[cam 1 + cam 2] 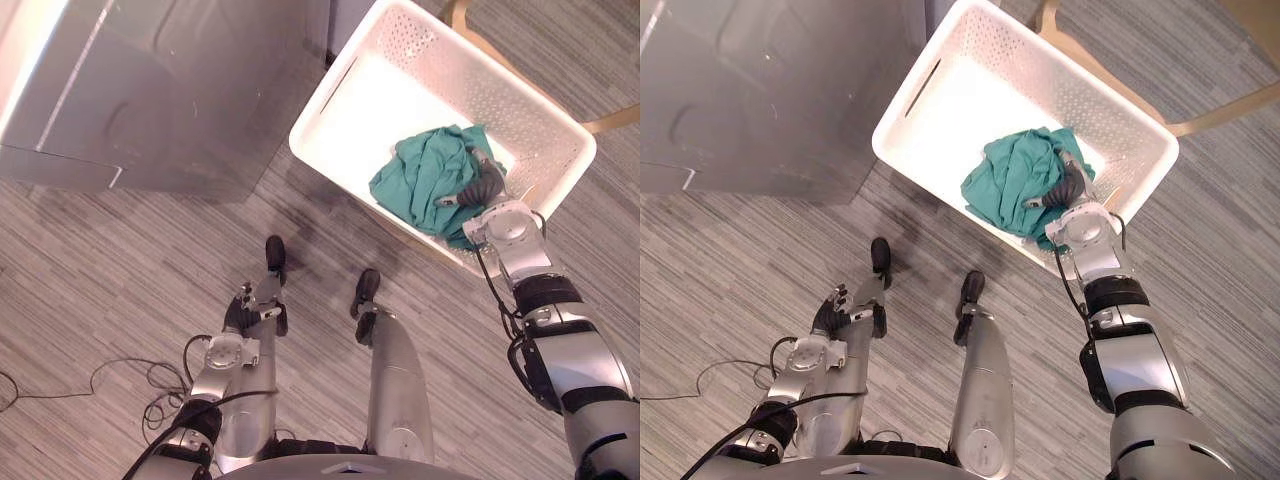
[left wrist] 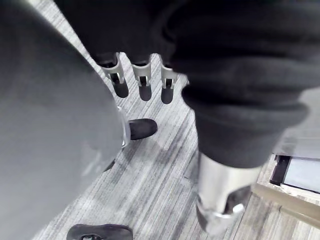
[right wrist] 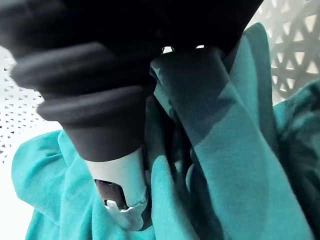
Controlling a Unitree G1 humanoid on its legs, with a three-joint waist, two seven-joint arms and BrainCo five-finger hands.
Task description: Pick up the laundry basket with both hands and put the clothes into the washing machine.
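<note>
Presently, item by item:

- Right hand (image 1: 482, 190): inside the basket, on top of the teal garment. Its thumb (image 3: 122, 202) lies against the cloth and a ridge of fabric runs up under the palm. The fingers are buried in the folds, so a grip cannot be told.
- Teal garment (image 1: 425, 175): one crumpled heap in the basket's near corner, against the wall closest to the robot.
- Laundry basket (image 1: 400, 100): white, perforated, with the rest of its floor bare. It rests on a wooden frame (image 1: 610, 122).
- Washing machine (image 1: 170, 90): a grey cabinet just beside the basket's far corner. No open door can be made out.
- Left hand (image 1: 243, 316): low by the robot's side, well apart from the basket. Its fingers (image 2: 145, 90) are straight and hold nothing.

Hazards, as judged:
- A pull on a single fold may let the rest of the garment trail and drop to the striped floor (image 1: 100, 270).
- Cloth catching in the perforations could drag the light basket off its support, as nothing steadies it.
</note>
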